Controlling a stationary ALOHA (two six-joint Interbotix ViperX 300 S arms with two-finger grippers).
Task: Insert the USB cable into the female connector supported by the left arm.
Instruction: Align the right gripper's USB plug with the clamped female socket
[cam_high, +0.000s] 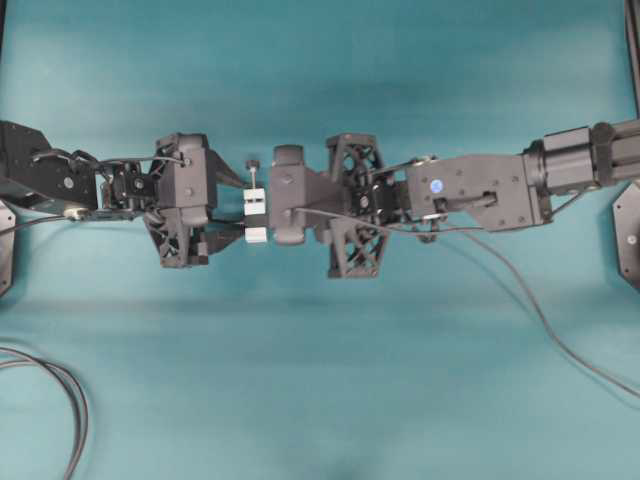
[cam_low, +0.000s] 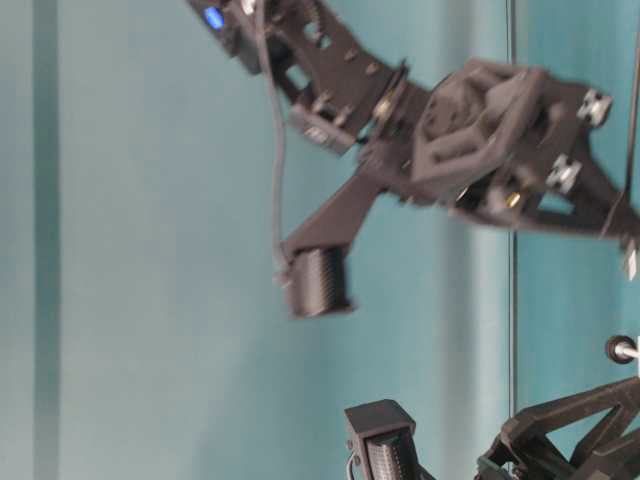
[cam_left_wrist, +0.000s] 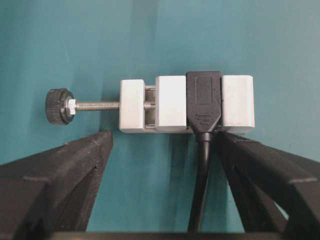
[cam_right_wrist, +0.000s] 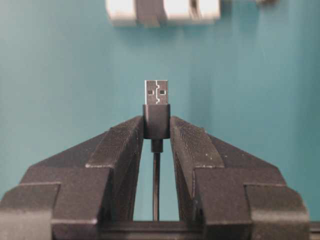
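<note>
Plug-first, the USB cable (cam_right_wrist: 156, 107) sits pinched in the right gripper (cam_right_wrist: 156, 131), metal tip pointing straight at the female connector (cam_right_wrist: 162, 10) just ahead, apart. Left gripper (cam_left_wrist: 160, 165) spread wide behind that white block (cam_left_wrist: 186, 104), above the teal table (cam_high: 320, 380).

A plain teal counter (cam_high: 320, 380) fills the overhead view, its surface smooth and matte. Looped black cables (cam_high: 60, 395) curl in from the lower left corner, lying flat on it. A dark bracket plate (cam_high: 628, 232) sits at the right edge, with a similar one (cam_high: 5, 240) at the left edge.
</note>
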